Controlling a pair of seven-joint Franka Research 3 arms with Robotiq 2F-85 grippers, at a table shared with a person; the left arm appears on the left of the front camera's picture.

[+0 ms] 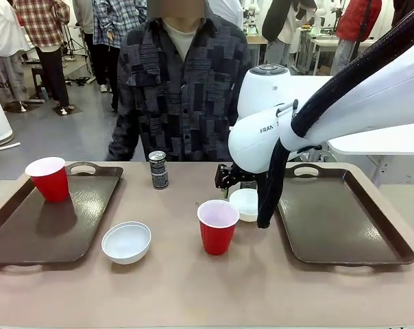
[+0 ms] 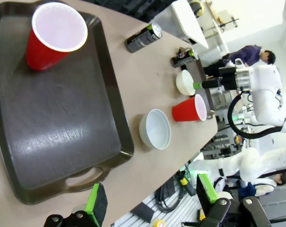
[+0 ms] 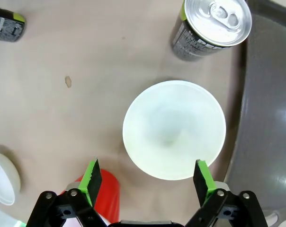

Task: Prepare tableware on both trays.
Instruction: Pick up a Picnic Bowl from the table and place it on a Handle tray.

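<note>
Jaws of the right gripper (image 3: 147, 171) are held wide over the white bowl (image 3: 174, 128), seemingly for gripping it toward the adjacent tray (image 3: 271, 104).

Tan table (image 1: 173, 288) spanned near scene, surface matte. Small brown spot (image 3: 68, 82) marked tabletop.

Person in dark patchwork shirt (image 1: 183, 89) stood at far edge, centre, pale collar showing.

Beyond: grey floor (image 1: 63, 130). Bystander in plaid shirt (image 1: 39, 27) stood far left, one in red jacket (image 1: 358, 20) far right. White table (image 1: 378, 140) stood far right, behind the tan one.
</note>
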